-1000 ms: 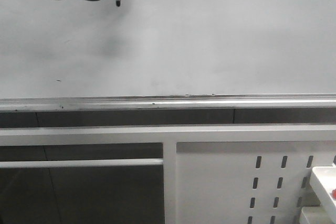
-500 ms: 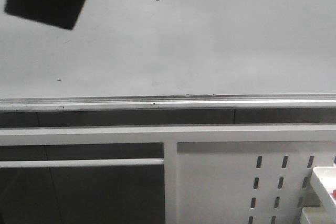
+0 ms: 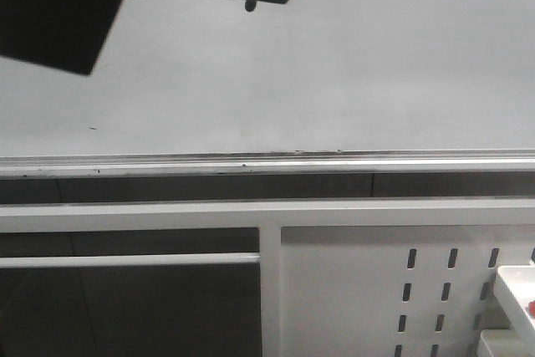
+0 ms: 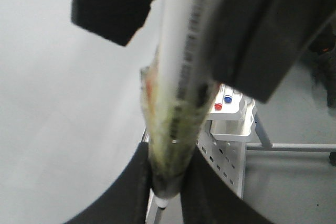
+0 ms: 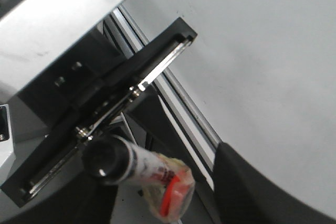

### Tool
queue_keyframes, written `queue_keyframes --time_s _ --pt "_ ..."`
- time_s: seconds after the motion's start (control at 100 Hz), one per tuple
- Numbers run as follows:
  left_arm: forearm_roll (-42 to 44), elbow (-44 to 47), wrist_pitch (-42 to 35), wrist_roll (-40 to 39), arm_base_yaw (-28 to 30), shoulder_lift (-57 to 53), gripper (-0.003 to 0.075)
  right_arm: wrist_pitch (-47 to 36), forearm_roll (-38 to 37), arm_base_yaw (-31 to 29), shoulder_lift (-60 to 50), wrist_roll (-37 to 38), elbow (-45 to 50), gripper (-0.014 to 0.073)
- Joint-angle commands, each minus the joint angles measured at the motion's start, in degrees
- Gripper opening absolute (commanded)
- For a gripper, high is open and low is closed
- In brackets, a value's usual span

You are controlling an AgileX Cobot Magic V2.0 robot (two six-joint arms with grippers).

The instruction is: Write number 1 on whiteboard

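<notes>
1. Pale grey and glossy, the whiteboard (image 3: 351,73) fills the upper half of the front view, with its silver ledge (image 3: 334,161) running along the lower edge.
2. Below the ledge stands a white perforated frame panel (image 3: 368,290); a white tray (image 3: 514,286) shows at the lower right corner of the front view.
3. I see no long marker stroke on the board, so the number 1 is not visible; only tiny dark specks sit near the ledge.
4. My left arm (image 3: 58,6) crosses the top left of the front view as a dark blurred mass, and a small dark marker tip (image 3: 250,5) pokes out beneath it, close to the board; whether it touches, I cannot tell.
5. From my left wrist, my left fingers (image 4: 167,182) are closed around a white marker (image 4: 184,61) wrapped in yellowish tape, its pale end sticking out between the pads.
6. From my right wrist, my right fingers (image 5: 157,203) show as two dark pads set apart, with the same taped marker (image 5: 118,163) showing between them beside my black left gripper (image 5: 105,114); whether the pads press it, I cannot tell.
</notes>
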Motion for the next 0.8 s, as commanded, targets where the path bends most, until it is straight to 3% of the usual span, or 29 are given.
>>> queue_keyframes --time_s 0.0,0.17,0.27,0.39,0.45,0.57,0.64,0.71,0.79 --pt "0.1 -1.8 -2.2 0.0 -0.4 -1.3 -0.0020 -6.3 0.7 0.7 -0.2 -0.5 -2.2 0.0270" --pt "0.1 -1.8 -2.1 0.0 -0.4 -1.3 -0.0020 -7.2 1.9 2.9 0.9 -0.5 -2.2 0.0094" --pt "0.1 -1.8 -2.1 0.0 -0.4 -1.3 -0.0020 -7.2 2.0 3.2 1.5 -0.5 -2.2 -0.0076" --pt "-2.0 -1.8 -2.0 0.0 -0.4 -1.8 0.0014 -7.9 1.8 3.2 1.5 -0.5 -2.2 -0.0069" --pt "-4.5 -1.8 -2.0 0.0 -0.4 -2.9 0.0112 -8.0 0.7 3.2 1.5 -0.5 -2.2 -0.0069" --pt "-9.9 -1.8 -1.1 0.0 -0.4 -6.7 0.0430 -8.0 -4.1 3.2 1.5 -0.5 -2.2 -0.0069" --pt "-13.0 -1.8 0.9 0.0 -0.4 -9.4 0.0564 -8.1 -6.4 3.2 1.5 -0.5 -2.2 -0.0069" --pt "-14.9 -1.8 3.5 0.0 -0.4 -12.6 0.0605 -8.3 -8.0 3.2 1.5 -0.5 -1.9 -0.0067" --pt "-17.7 -1.8 5.1 -0.3 -0.4 -17.2 0.0573 -11.3 -10.7 3.1 1.5 -0.5 -0.6 -0.0067"
